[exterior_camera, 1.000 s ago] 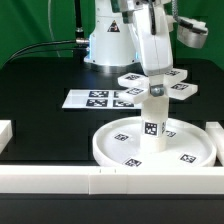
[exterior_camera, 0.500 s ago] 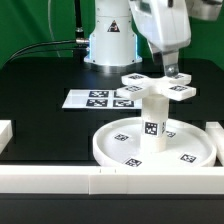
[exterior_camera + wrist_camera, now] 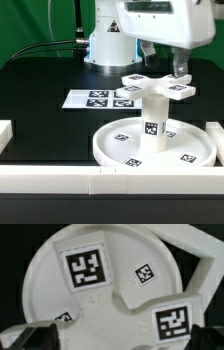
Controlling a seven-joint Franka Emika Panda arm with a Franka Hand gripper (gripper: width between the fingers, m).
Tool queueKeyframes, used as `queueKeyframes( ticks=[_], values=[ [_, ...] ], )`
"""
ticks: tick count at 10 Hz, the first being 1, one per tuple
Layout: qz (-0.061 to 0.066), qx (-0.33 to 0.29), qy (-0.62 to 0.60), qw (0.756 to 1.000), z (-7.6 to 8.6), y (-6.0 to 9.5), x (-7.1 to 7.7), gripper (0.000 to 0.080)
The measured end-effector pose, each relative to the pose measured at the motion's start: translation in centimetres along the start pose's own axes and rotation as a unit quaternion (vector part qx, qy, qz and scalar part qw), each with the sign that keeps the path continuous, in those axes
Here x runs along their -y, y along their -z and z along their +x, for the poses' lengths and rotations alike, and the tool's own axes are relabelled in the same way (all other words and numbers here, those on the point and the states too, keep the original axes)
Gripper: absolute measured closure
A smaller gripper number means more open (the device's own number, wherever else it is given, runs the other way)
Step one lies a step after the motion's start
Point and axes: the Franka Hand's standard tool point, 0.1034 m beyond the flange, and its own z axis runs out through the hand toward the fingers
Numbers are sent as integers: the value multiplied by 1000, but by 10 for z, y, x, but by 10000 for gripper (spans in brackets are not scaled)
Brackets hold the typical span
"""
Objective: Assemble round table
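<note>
Presently, from the exterior view: found the round disc (image 3: pixel 120 148) lying flat on the black worktop (image 3: pixel 40 110), near the front, just behind the white border rail (image 3: pixel 110 181). Noted the short leg (image 3: pixel 153 120) standing upright at the disc's middle, with one tag toward the camera. Noted the cross-shaped foot (image 3: pixel 158 86) seated level atop the leg, tags upward. Located the hand (image 3: pixel 170 68) above the foot, toward the exterior view's right; judged the fingers apart and clamped on nothing. Could not confirm contact between the lower fingertip and the foot. Recorded the marker board (image 3: pixel 98 98) flat behind the disc, toward the exterior view's left, apart from it.

From the wrist view: looked down on the disc (image 3: pixel 55 294), with two tags on its floor. Saw two arms of the foot (image 3: pixel 150 308), tags uppermost, overlapping the disc. Made out dark fingers (image 3: pixel 35 333), blurred, close to the lens.
</note>
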Motion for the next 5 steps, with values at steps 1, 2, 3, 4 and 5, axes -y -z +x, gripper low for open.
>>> queueKeyframes(
  ticks=[1,2,3,4,5],
  values=[
    [0,-3,66,998,1,2,3,151],
    [0,-2,95,996,1,1,5,151],
    [0,-2,133,991,1,1,5,151],
    [0,-2,163,987,1,1,5,151],
    [0,-2,205,979,1,1,5,151]
  ],
)
